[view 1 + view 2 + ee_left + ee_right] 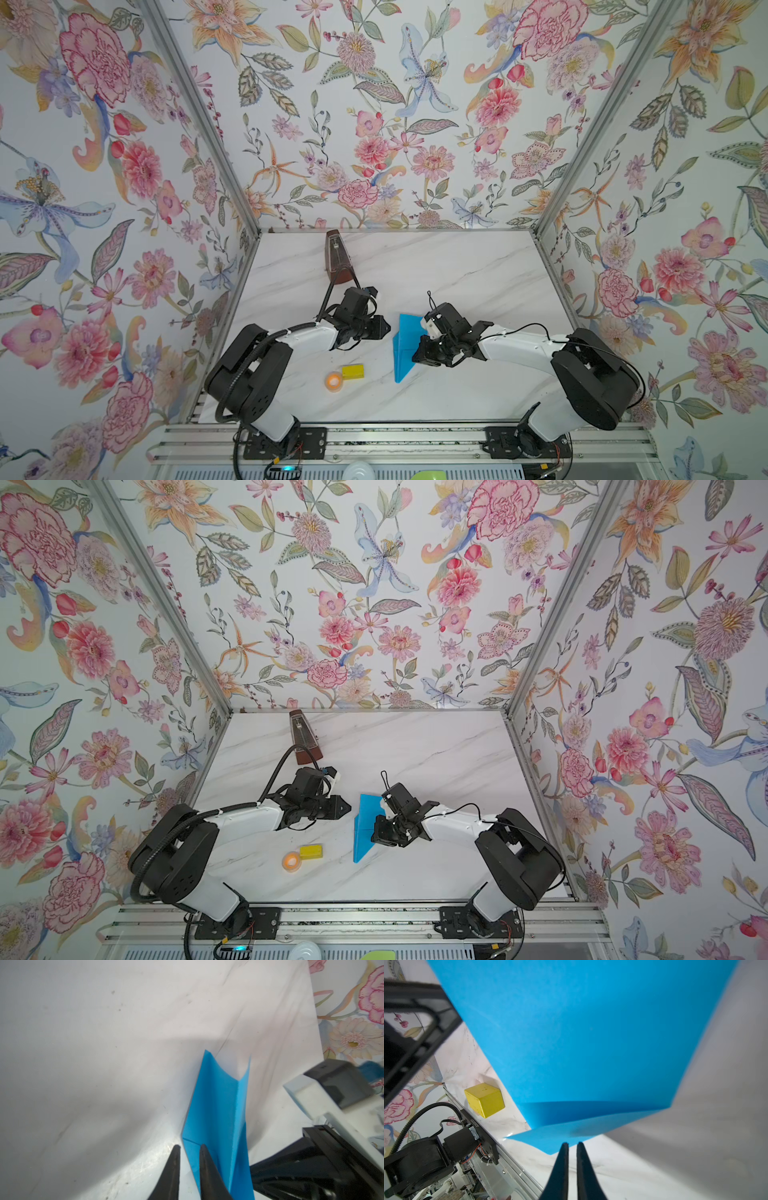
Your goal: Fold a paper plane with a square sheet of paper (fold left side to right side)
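Observation:
The square sheet of paper (pixel 405 345) (pixel 365 825) is bright blue and lies mid-table, folded into a narrow shape whose point faces the front edge. One flap stands up along a crease (pixel 218 1115) (pixel 591 1043). My left gripper (pixel 388 328) (pixel 349 808) (pixel 189 1147) sits at the paper's left edge. It is open by a small gap, and one finger overlaps the paper. My right gripper (pixel 415 357) (pixel 372 837) (pixel 572 1144) is at the paper's right side. It is shut, and its tips touch the edge of the flat layer.
A brown metronome (pixel 337 259) stands at the back left. A yellow block (pixel 353 371) (pixel 485 1099) and an orange tape roll (pixel 333 380) lie front left of the paper. Floral walls enclose three sides of the table, and a metal rail (pixel 374 440) runs along the front.

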